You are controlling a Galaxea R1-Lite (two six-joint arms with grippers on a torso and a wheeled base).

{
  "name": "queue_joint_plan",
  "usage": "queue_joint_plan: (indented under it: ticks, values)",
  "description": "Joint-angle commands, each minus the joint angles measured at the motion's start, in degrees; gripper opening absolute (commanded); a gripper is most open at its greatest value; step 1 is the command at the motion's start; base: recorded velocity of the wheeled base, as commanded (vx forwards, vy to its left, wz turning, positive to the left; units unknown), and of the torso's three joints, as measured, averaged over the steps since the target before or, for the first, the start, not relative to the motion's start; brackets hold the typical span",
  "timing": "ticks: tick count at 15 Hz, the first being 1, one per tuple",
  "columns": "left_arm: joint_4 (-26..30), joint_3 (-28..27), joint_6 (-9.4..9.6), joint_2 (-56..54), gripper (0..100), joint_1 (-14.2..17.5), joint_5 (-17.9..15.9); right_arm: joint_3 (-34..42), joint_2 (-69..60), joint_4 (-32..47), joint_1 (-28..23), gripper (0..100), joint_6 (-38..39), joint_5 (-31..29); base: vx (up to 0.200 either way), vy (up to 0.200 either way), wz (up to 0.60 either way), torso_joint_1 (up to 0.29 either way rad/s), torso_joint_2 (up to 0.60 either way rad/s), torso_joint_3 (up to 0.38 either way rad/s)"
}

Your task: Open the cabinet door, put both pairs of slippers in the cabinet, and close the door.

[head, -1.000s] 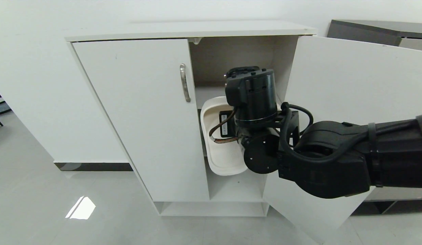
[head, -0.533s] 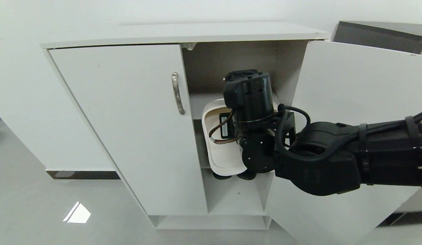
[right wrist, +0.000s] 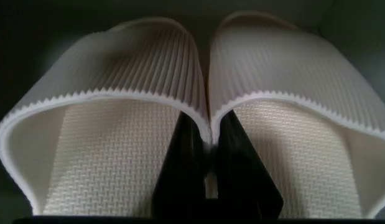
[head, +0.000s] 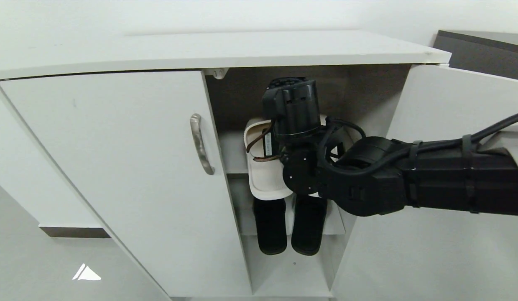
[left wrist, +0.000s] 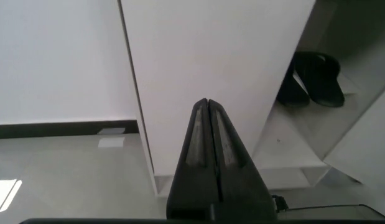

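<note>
The white cabinet point(head: 242, 46) has its left door point(head: 108, 167) closed and its right door point(head: 430, 251) swung open. My right gripper point(right wrist: 208, 180) is shut on the white slippers point(right wrist: 117, 155), pinching the two inner edges together. In the head view the white slippers point(head: 263, 179) lie over the upper shelf inside the cabinet, heels sticking out past its front edge, with my right wrist in front of them. The black slippers point(head: 270, 228) lie side by side on the shelf below, heels overhanging. My left gripper point(left wrist: 208, 109) is shut and empty, facing the closed left door, with the black slippers point(left wrist: 316, 78) off to one side.
A metal handle point(head: 200, 144) runs down the closed left door's inner edge. The open right door stands close beside my right arm. Dark grey furniture point(head: 480, 50) stands behind the cabinet on the right. Grey floor point(head: 24, 267) lies open to the left.
The head camera has come closer to the cabinet. My right arm has carried the white slippers deeper in over the upper shelf, and the black pair now shows beneath them.
</note>
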Motion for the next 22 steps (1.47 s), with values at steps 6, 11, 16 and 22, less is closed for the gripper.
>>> queue_joint_plan:
  ticks: [6, 11, 16, 22]
  values:
    - [0.0, 0.0, -0.01, 0.0, 0, 0.0, 0.0, -8.8, 7.8, 0.2, -3.7, 0, 0.6, 0.1, 0.000, 0.000, 0.00, 0.000, 0.00, 0.000]
    - [0.0, 0.0, -0.01, 0.0, 0, 0.0, 0.0, -12.0, 10.7, 0.4, -5.7, 0, 0.4, 0.1, 0.000, 0.000, 0.00, 0.000, 0.00, 0.000]
    - [0.0, 0.0, -0.01, 0.0, 0, 0.0, 0.0, -12.8, 10.7, 3.3, -5.8, 100, 0.4, 0.1, 0.000, 0.000, 0.00, 0.000, 0.00, 0.000]
    - [0.0, 0.0, -0.10, 0.0, 0, 0.0, 0.0, -3.6, 1.3, 5.0, -2.4, 100, 1.8, 1.0, 0.000, 0.000, 0.00, 0.000, 0.00, 0.000]
